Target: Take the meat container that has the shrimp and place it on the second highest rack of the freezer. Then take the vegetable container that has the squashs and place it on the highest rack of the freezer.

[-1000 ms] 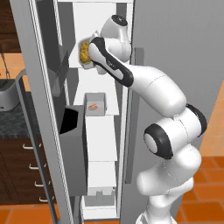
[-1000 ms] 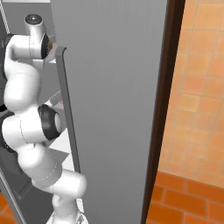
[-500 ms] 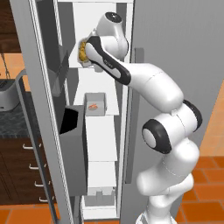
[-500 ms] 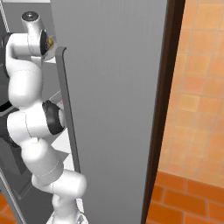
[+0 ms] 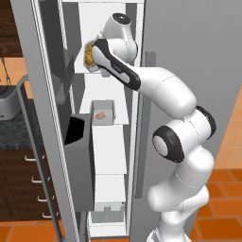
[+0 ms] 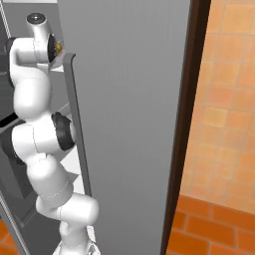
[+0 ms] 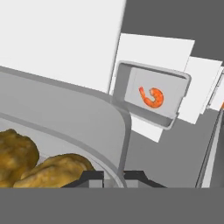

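Observation:
My gripper [image 7: 113, 176] is shut on the rim of the clear vegetable container [image 7: 65, 127], which holds brown-yellow squashs [image 7: 57, 169]. In the left base view the gripper [image 5: 96, 61] holds that container [image 5: 88, 54] at the height of the highest freezer rack [image 5: 108, 71]. One rack lower sits the meat container [image 5: 102, 112] with an orange shrimp [image 7: 151, 96] in it, resting flat on the second highest rack. From the right base view a yellow bit of squash [image 6: 59, 47] peeks out beside the hand.
The open freezer door [image 5: 40, 123] stands on the left with a dark door bin [image 5: 78, 156]. The closed grey door [image 6: 129, 99] flanks the arm on the right. Lower white shelves [image 5: 108, 189] hang below. A counter with an appliance [image 5: 9, 101] lies to the far left.
The wrist has risen a little and leaned closer to the freezer. The squash container stays near the top rack, and the shrimp container has not moved.

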